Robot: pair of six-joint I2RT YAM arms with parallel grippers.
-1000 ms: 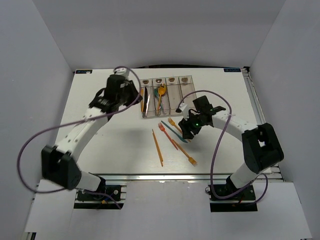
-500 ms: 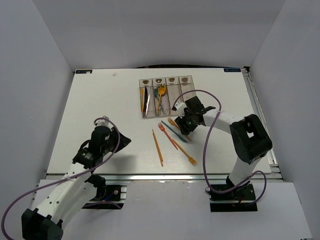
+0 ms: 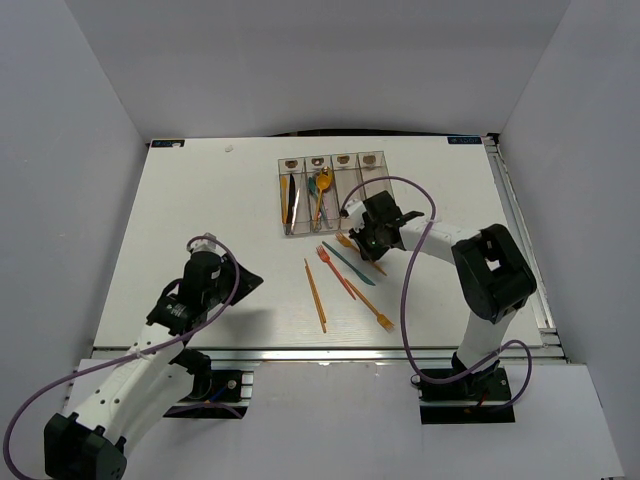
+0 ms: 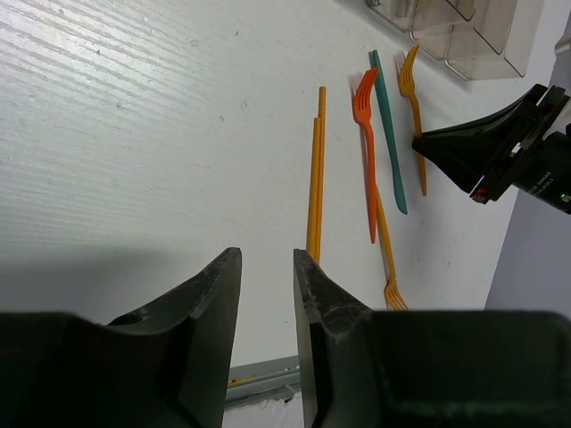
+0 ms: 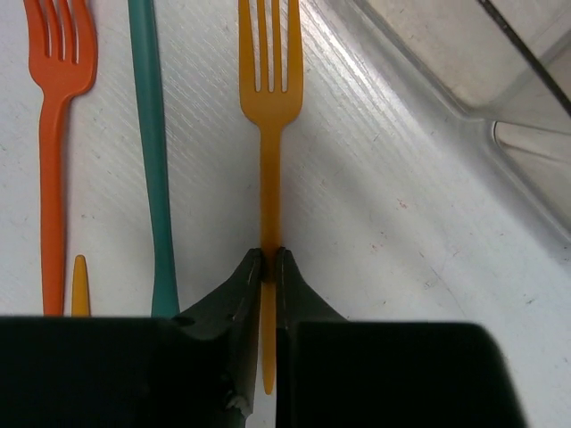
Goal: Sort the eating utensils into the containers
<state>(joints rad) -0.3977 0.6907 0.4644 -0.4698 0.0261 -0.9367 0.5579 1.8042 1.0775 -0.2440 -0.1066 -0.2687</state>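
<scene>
Several eating utensils lie loose on the white table: a long orange piece (image 3: 316, 295), a red fork (image 3: 335, 270), a teal piece (image 3: 350, 265) and an orange fork (image 3: 372, 305). My right gripper (image 5: 268, 259) is shut on the thin handle of a yellow-orange fork (image 5: 269, 107), which lies flat with its tines pointing away from me; the gripper (image 3: 365, 238) sits just below the containers (image 3: 330, 190). The two left bins hold utensils. My left gripper (image 4: 268, 259) is open with nothing between its fingers and hovers at the near left (image 3: 245, 283), apart from the utensils.
A corner of the clear bins (image 5: 464, 80) lies close to the right of the held fork. The teal piece (image 5: 152, 152) and the red fork (image 5: 55, 134) lie just left of it. The table's front edge (image 3: 320, 350) is near the lower utensils.
My left arm has swung back from the bins to the near left of the table. My right gripper has moved left over the yellow-orange fork and shut on its handle.
</scene>
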